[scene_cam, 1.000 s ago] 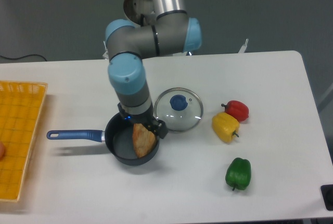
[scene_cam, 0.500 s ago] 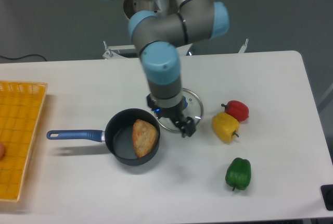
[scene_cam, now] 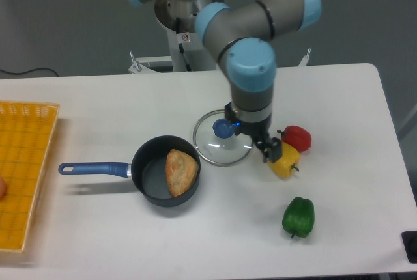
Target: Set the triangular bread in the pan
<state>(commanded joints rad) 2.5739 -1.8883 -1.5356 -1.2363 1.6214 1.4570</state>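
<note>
The triangular bread (scene_cam: 180, 172) lies inside the pan (scene_cam: 151, 182), leaning against its right wall. The dark pan has a long blue handle (scene_cam: 93, 168) pointing left. My gripper (scene_cam: 266, 147) hangs well to the right of the pan, above the right edge of the glass lid and in front of the yellow pepper. Nothing is between its fingers, but how far apart they stand is hard to make out.
A round glass lid (scene_cam: 222, 138) with a blue knob lies right of the pan. A red pepper (scene_cam: 297, 137), a yellow pepper (scene_cam: 285, 161) and a green pepper (scene_cam: 298, 216) lie to the right. A yellow basket (scene_cam: 23, 169) sits at the left edge.
The gripper let go of the bread in the pan and moved right, past the lid toward the peppers. The bread stays in the pan.
</note>
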